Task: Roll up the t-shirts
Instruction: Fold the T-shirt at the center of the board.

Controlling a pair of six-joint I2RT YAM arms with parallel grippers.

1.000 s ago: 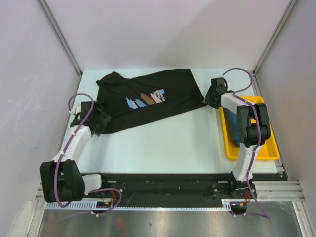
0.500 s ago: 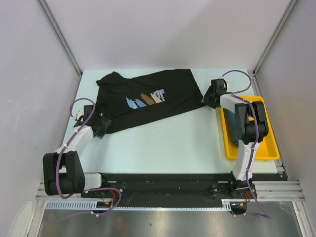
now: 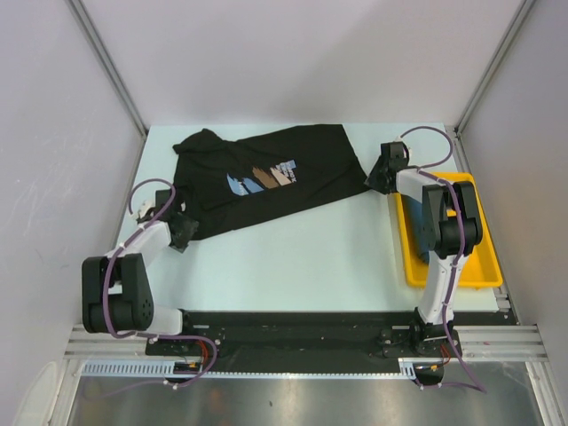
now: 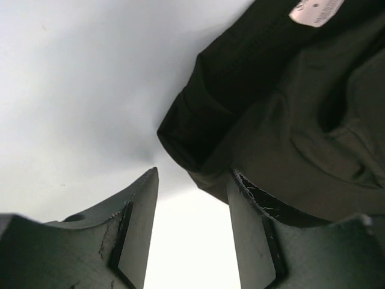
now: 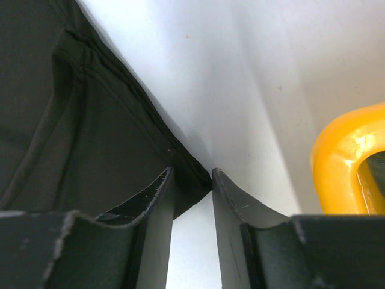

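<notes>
A black t-shirt (image 3: 266,182) with a blue, brown and white chest print lies spread flat across the far half of the table. My left gripper (image 3: 177,229) sits low at its near-left corner. In the left wrist view the gripper (image 4: 191,180) is open, and the shirt's folded corner (image 4: 198,150) lies just ahead of the fingertips, against the right finger (image 4: 246,229). My right gripper (image 3: 377,173) is at the shirt's right corner. In the right wrist view it (image 5: 191,174) stands narrowly open, with the hem corner (image 5: 192,180) between the two tips.
A yellow plastic tray (image 3: 470,266) stands at the right edge, partly under the right arm; its rim (image 5: 343,156) is close to the right of that gripper. Grey walls close in the table on three sides. A white label (image 4: 316,9) shows on the shirt.
The left arm's elbow has shifted slightly toward the far side, with its gripper staying at the shirt corner. Both grippers have narrowed. The shirt has hardly moved.
</notes>
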